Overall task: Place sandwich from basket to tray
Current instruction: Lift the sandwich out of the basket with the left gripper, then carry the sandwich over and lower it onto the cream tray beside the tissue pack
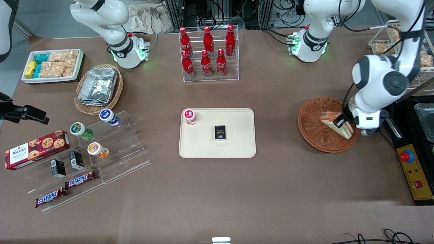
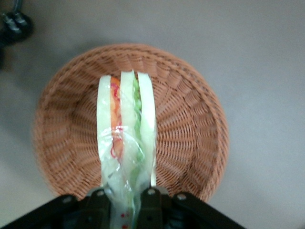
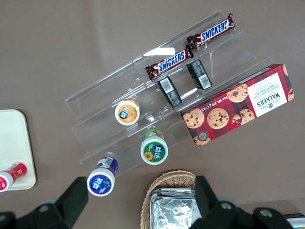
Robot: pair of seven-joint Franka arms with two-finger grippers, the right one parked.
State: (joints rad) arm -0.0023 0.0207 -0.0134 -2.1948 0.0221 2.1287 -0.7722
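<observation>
The sandwich (image 1: pixel 334 122) (image 2: pixel 126 129) is a wrapped wedge with pale bread and green and orange filling. It sits over the round reddish-brown wicker basket (image 1: pixel 313 127) (image 2: pixel 190 124) toward the working arm's end of the table. My left gripper (image 1: pixel 340 122) (image 2: pixel 125 210) is raised above the basket, shut on the sandwich, its black fingers (image 2: pixel 155 210) pressing the wrapped end from both sides. The cream tray (image 1: pixel 237 142) lies flat at the table's middle, well apart from the basket.
On the tray stand a small red-capped bottle (image 1: pixel 190 116) and a black box (image 1: pixel 220 132). A rack of red cola bottles (image 1: pixel 207 54) stands farther from the camera. A yellow control box (image 1: pixel 414 171) lies beside the basket. Acrylic steps with snacks (image 1: pixel 101 149) sit toward the parked arm's end.
</observation>
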